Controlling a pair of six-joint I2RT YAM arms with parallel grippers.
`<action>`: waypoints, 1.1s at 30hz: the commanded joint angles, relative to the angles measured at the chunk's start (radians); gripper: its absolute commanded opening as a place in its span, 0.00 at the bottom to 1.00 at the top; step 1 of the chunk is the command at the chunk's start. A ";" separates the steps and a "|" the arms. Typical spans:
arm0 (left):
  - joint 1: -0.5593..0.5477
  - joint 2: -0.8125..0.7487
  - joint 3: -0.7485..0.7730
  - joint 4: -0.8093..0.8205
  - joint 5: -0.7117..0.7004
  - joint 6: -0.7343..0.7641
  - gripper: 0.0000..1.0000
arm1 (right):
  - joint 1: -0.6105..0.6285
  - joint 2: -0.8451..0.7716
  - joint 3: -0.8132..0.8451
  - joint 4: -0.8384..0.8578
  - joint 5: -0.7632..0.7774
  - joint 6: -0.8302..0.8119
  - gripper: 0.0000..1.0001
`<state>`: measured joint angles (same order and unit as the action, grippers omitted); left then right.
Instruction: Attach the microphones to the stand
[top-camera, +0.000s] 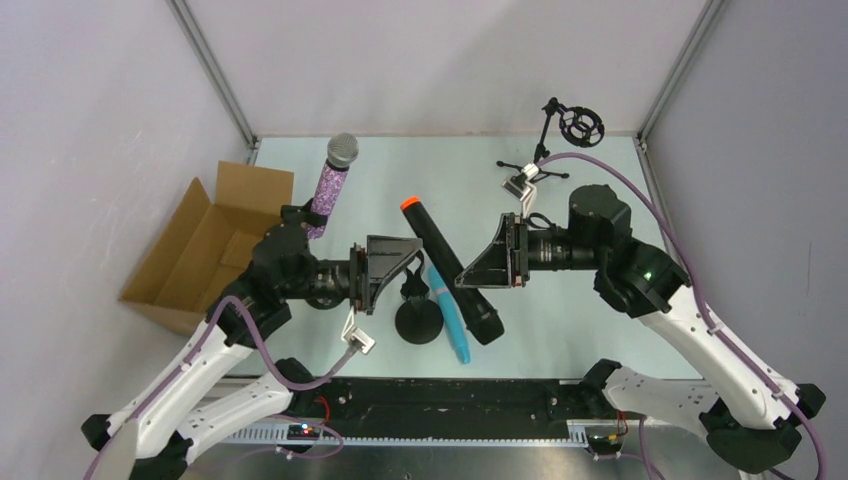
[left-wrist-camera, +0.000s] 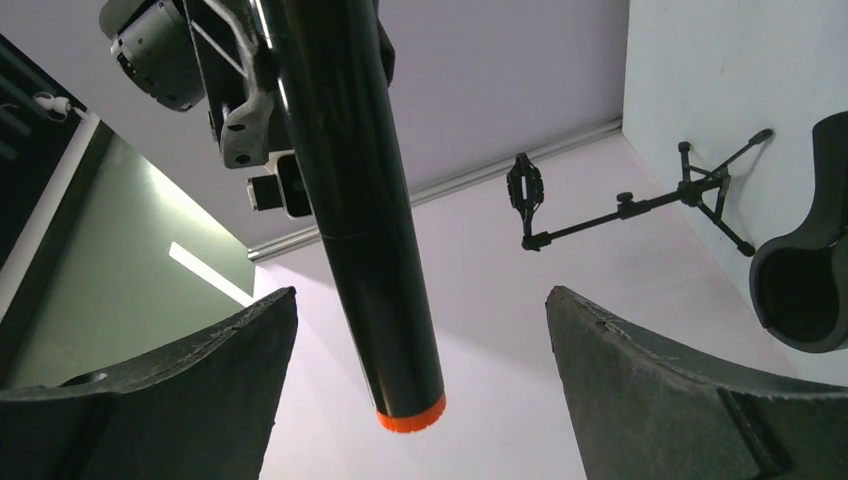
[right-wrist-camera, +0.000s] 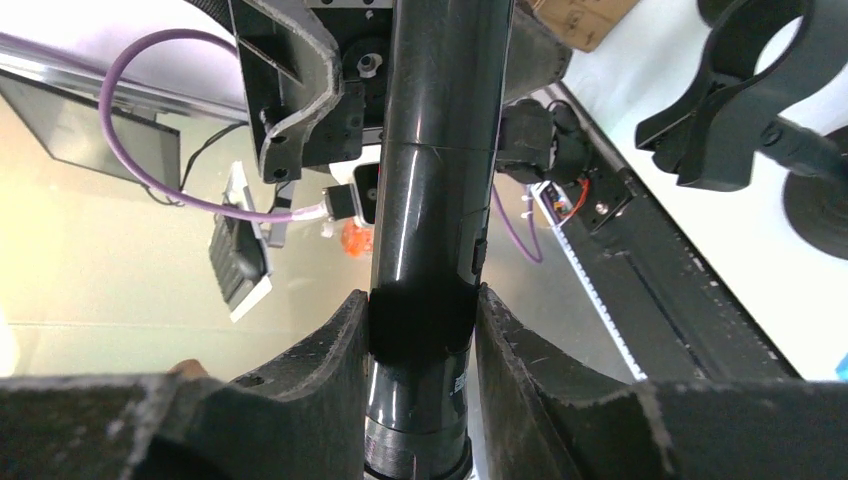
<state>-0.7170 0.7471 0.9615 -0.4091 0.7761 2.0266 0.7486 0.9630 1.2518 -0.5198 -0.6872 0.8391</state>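
Note:
My right gripper is shut on the black microphone near its thick lower end and holds it slanted above the table, orange-red end pointing away. In the right wrist view both fingers press on its glossy barrel. My left gripper is open, and the black microphone's orange-tipped end hangs between its fingers without touching them. A light blue microphone lies beside a round-based stand with an empty clip. The purple glitter microphone stands tilted behind the left arm, its lower end in view.
An open cardboard box lies at the left. A small tripod stand with a ring mount stands at the back right. White walls close in the table on three sides.

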 joint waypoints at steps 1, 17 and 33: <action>-0.022 0.008 0.056 0.027 -0.055 0.145 0.98 | 0.034 0.011 0.052 0.106 -0.055 0.063 0.12; -0.045 0.013 0.082 0.085 -0.126 0.005 0.98 | 0.099 0.068 0.051 0.182 -0.038 0.087 0.11; -0.069 0.004 0.117 0.094 -0.157 -0.134 0.05 | 0.074 0.104 0.051 0.288 -0.073 0.138 0.13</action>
<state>-0.7731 0.7563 1.0363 -0.3466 0.6044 1.9167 0.8360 1.0618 1.2560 -0.3290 -0.7429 0.9306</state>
